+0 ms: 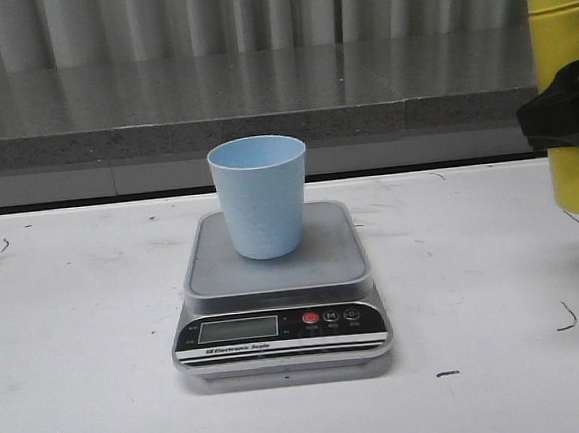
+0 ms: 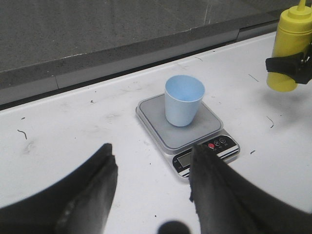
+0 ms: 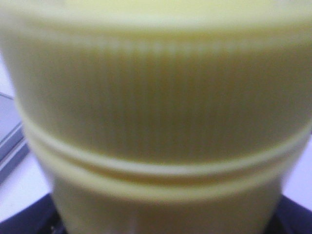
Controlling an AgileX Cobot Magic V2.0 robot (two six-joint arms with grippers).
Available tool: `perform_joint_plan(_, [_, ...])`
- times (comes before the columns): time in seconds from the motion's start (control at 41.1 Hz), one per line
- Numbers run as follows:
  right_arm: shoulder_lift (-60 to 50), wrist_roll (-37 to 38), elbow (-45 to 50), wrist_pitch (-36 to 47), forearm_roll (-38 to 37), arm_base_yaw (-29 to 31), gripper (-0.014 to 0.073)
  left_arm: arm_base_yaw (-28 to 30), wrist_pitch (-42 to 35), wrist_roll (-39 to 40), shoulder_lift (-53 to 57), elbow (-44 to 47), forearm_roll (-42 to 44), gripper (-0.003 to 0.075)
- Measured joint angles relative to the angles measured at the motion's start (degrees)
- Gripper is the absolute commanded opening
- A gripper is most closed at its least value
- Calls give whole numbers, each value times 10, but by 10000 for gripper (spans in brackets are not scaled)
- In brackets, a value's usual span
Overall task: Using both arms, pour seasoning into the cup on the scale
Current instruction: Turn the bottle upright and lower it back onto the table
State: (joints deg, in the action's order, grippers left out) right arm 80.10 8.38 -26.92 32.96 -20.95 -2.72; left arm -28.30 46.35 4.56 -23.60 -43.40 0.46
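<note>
The light blue cup (image 1: 260, 204) stands upright on the steel platform of the scale (image 1: 325, 262) at the table's middle. The yellow seasoning bottle (image 1: 563, 24) is upright at the far right, partly cut off by the frame edge. My right gripper (image 1: 562, 115) is shut on its body at mid-height. The bottle fills the right wrist view (image 3: 156, 97). In the left wrist view my left gripper (image 2: 152, 163) is open and empty, above the table in front of the scale (image 2: 214, 127), with the cup (image 2: 183, 100) and the bottle (image 2: 288, 36) beyond it.
The white table (image 1: 86, 313) has small dark marks. A grey ledge (image 1: 163, 136) and a curtain run along the back. The bottle's base is clear of the table.
</note>
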Motion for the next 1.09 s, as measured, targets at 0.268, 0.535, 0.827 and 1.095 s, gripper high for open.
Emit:
perform_joint_plan(0.268, [108,-18,4,178,7,9,330,0,0,0,0,0,0,347])
perform_joint_plan(0.535, [207,-37,0,289,71,9,330,0,0,0,0,0,0,347])
perform_joint_plan(0.827, [270,-48,-48,294,78,9,330,0,0,0,0,0,0,347])
perform_joint_plan(1.095, [308,-49,-64,316,81,9,466,0,0,0,0,1,0,347])
